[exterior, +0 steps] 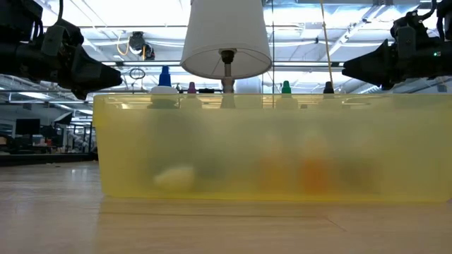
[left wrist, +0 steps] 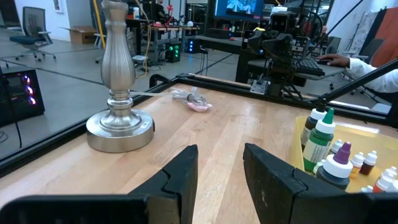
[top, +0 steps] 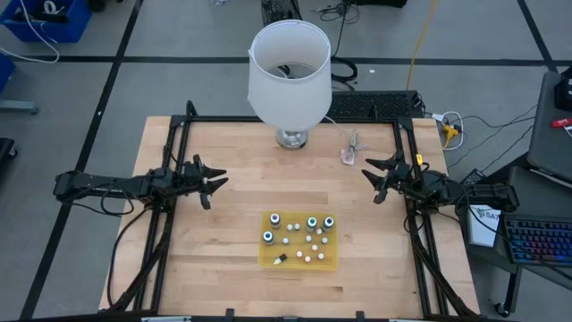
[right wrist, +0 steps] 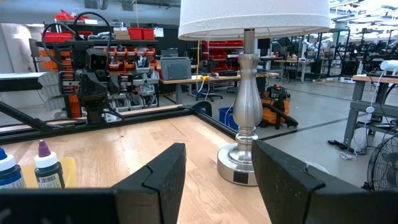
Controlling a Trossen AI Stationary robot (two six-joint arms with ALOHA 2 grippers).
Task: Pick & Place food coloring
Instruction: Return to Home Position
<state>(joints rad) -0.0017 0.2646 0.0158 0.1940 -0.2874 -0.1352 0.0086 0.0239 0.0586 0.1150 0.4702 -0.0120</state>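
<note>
The food coloring bottles point(top: 275, 219) stand upright on their bases in a shallow yellow tray point(top: 332, 261) at the table's near middle, dark bodies with pale caps, among several smaller bottles. In the low view their coloured tips point(exterior: 164, 76) rise above the tray wall point(exterior: 275, 148). They also show in the left wrist view point(left wrist: 321, 140) and the right wrist view point(right wrist: 47, 165). My left gripper point(top: 213, 182) hovers open over the table's left side. My right gripper point(top: 374, 181) hovers open at the right. Both are well off the tray.
A lamp with a white shade point(top: 289, 73) and a silver base point(left wrist: 120, 127) stands at the far middle. A small pink wrapped thing point(top: 349, 153) lies right of it. A black frame point(top: 174, 134) edges the table. A person's hand point(left wrist: 336, 60) shows beyond the table.
</note>
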